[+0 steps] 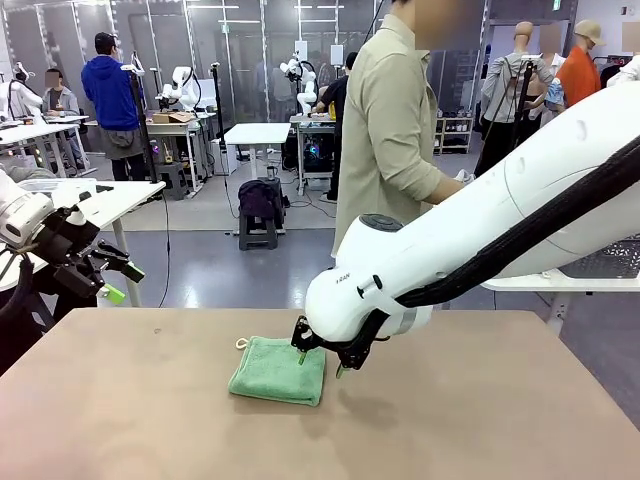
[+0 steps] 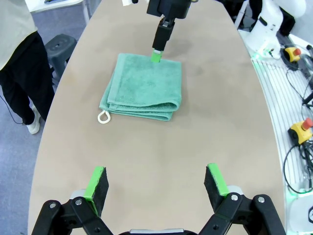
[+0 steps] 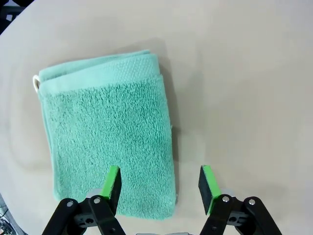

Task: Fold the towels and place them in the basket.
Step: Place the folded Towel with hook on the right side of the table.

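Note:
One sea-green towel (image 1: 278, 370) lies folded into a small rectangle on the tan table (image 1: 480, 420), its cream loop at the far left corner. My right gripper (image 1: 320, 363) hangs open just above the towel's right edge. In the right wrist view, one fingertip (image 3: 112, 182) of the right gripper (image 3: 160, 183) is over the towel (image 3: 107, 132) and the other over bare table, gripping nothing. My left gripper (image 1: 112, 280) stands open, raised off the table's left side. The left wrist view looks past the left gripper (image 2: 155, 183) at the towel (image 2: 142, 88) farther off. The basket is out of view.
A person (image 1: 390, 130) in a beige shirt stands at the far side, behind the right arm (image 1: 480, 240). A grey mesh container (image 1: 612, 258) sits on a white side table at the right. Cables and a red button box (image 2: 299, 131) lie beyond one table edge.

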`<state>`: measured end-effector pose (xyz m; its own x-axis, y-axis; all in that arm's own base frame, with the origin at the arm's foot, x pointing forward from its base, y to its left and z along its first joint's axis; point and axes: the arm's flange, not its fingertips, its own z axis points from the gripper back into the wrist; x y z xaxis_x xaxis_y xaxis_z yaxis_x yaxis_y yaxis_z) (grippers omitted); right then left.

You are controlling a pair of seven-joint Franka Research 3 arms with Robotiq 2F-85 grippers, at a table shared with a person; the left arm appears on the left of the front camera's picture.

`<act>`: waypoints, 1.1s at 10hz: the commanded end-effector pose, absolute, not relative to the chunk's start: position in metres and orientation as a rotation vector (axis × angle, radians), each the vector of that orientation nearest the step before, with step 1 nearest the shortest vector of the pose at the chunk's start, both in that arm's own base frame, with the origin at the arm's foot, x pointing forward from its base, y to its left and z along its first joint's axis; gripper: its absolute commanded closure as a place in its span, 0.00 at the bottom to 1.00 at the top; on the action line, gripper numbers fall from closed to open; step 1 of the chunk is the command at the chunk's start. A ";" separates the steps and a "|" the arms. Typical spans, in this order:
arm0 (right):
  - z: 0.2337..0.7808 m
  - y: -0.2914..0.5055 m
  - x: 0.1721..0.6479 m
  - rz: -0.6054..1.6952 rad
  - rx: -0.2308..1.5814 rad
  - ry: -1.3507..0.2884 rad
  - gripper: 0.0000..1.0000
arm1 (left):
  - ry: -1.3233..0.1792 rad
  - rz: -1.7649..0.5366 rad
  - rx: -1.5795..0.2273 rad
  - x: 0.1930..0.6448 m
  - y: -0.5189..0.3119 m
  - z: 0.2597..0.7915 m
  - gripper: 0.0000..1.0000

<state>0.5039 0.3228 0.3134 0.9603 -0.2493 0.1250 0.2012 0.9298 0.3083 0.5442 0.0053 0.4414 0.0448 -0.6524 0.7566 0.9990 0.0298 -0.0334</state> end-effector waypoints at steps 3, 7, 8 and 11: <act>0.300 0.342 0.517 -0.293 0.284 -0.225 0.19 | -0.634 -1.420 -0.676 0.544 0.006 0.443 0.00; 0.297 0.345 0.523 -0.289 0.265 -0.255 0.55 | -0.634 -1.420 -0.676 0.544 0.006 0.443 0.00; 0.297 0.346 0.523 -0.287 0.263 -0.255 0.64 | -0.634 -1.420 -0.676 0.544 0.006 0.443 0.00; 0.295 0.343 0.525 -0.271 0.260 -0.262 0.94 | -0.634 -1.420 -0.676 0.544 0.006 0.443 0.00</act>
